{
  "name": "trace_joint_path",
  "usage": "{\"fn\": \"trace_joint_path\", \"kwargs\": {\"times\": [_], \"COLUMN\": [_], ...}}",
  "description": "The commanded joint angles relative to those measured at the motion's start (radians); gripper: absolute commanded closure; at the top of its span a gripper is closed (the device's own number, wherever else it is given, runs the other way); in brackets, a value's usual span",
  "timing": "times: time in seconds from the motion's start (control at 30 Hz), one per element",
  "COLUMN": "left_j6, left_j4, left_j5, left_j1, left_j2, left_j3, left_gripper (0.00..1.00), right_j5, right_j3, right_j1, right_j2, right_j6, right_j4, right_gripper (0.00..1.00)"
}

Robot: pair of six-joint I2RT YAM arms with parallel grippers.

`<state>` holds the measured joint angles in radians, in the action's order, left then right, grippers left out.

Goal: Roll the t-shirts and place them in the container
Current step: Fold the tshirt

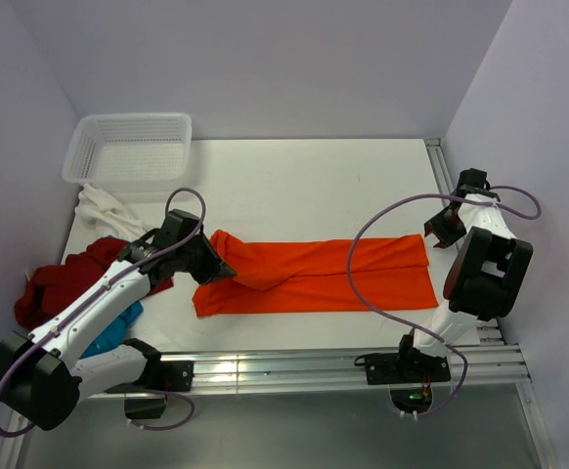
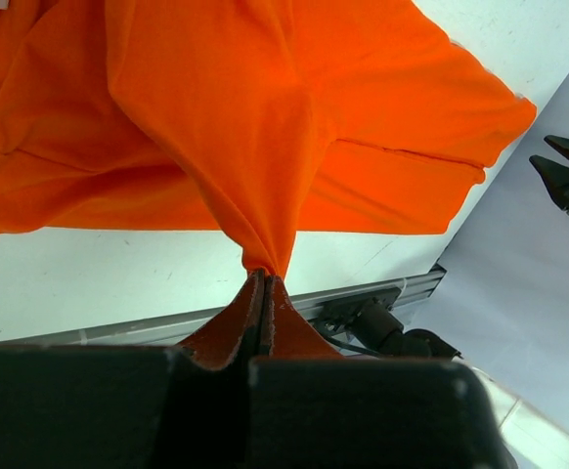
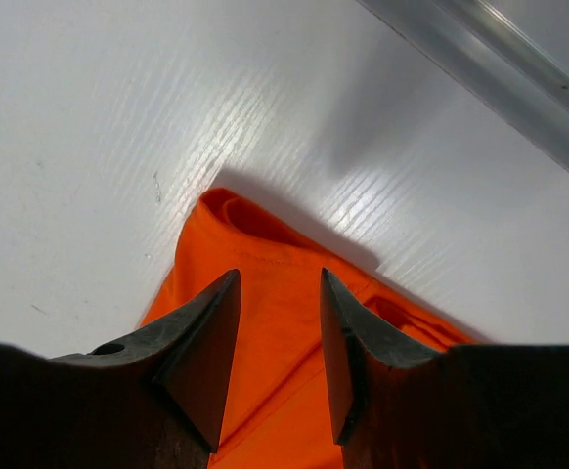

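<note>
The orange t-shirt point(image 1: 314, 276) lies folded into a long strip across the middle of the table. My left gripper point(image 1: 228, 271) is shut on a pinch of its fabric near the left end and lifts it into a peak; the left wrist view shows the cloth point(image 2: 265, 147) pulled up from the closed fingertips. My right gripper point(image 1: 439, 233) is open just above the strip's right end, and the orange cloth point(image 3: 275, 322) shows between its fingers. A dark red shirt point(image 1: 55, 283), a turquoise shirt point(image 1: 113, 332) and a white shirt point(image 1: 104, 210) lie heaped at the table's left edge.
A white perforated basket point(image 1: 128, 147) stands at the back left corner. An aluminium rail point(image 1: 343, 363) runs along the near edge, with both arm bases on it. Walls close in the left, back and right sides.
</note>
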<state>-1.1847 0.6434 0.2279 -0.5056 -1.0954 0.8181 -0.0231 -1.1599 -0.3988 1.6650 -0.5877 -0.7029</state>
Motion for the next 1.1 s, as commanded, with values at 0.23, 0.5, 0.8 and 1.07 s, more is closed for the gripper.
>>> {"fn": "trace_joint_path", "kwargs": {"times": [0.23,0.5,0.8,1.07], "left_j6": [0.042,0.049,0.050,0.056], "left_j4": [-0.027,-0.008,0.006,0.019], "left_j5": [0.017,0.018,0.016,0.008], "left_j1": [-0.005,-0.007,-0.005,-0.005], "left_j2": [-0.004,-0.006,0.011,0.025], "left_j3": [0.039,0.056,0.046,0.050], "left_gripper": [1.00,1.00,1.00,1.00], "right_j5": [-0.035,-0.061,-0.064,-0.075], "right_j3": [-0.040,-0.078,-0.073,-0.093], "right_j1": [0.049,0.075,0.077,0.048], "right_j2": [0.052,0.119,0.147,0.151], "right_j6": [0.023,0.016,0.006,-0.053], "right_j4": [0.092,0.085,0.079,0.037], "right_gripper": [0.51,0.52,0.74,1.00]}}
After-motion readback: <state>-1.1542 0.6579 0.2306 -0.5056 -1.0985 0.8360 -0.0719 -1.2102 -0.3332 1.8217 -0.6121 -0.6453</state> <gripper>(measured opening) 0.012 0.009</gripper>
